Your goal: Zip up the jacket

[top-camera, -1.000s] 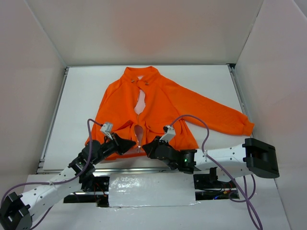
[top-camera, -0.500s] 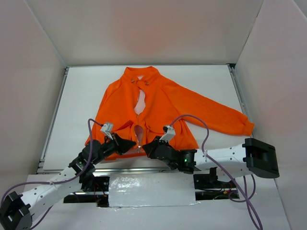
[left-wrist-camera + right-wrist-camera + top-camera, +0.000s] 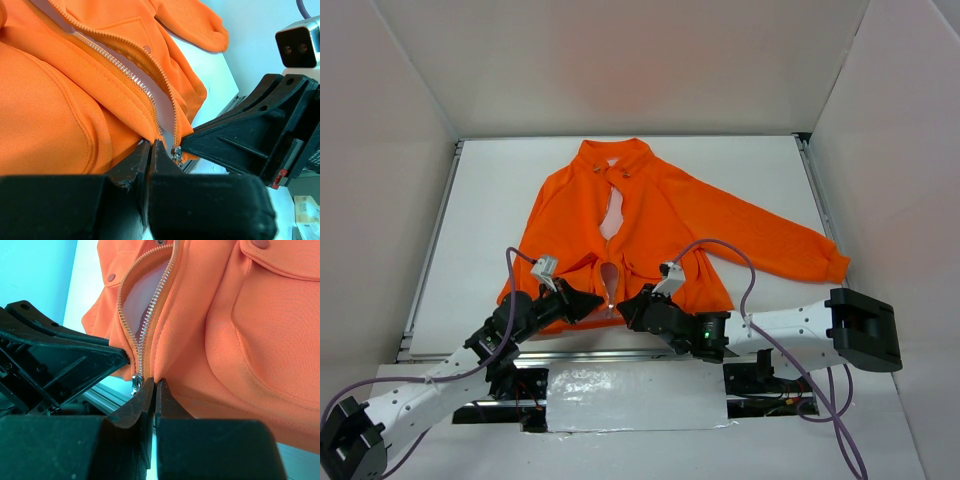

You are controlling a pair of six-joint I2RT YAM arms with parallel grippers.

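Jacket (image 3: 655, 225): flat on worktop (image 3: 490, 200), zipper (image 3: 150, 315) undone.
Left pincer (image 3: 597, 298): clamped on fabric beside zipper base.
Right pincer (image 3: 623, 304): clamped on fabric opposite.

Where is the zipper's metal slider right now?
The slider sits at the bottom hem of the jacket, at the near middle of the top view, between the left gripper and the right gripper, both shut on the hem.

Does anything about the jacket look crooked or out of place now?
Yes. The jacket lies crooked: only one sleeve is spread out, toward the right. The zipper gapes open over pale lining, with its slider at the very bottom.
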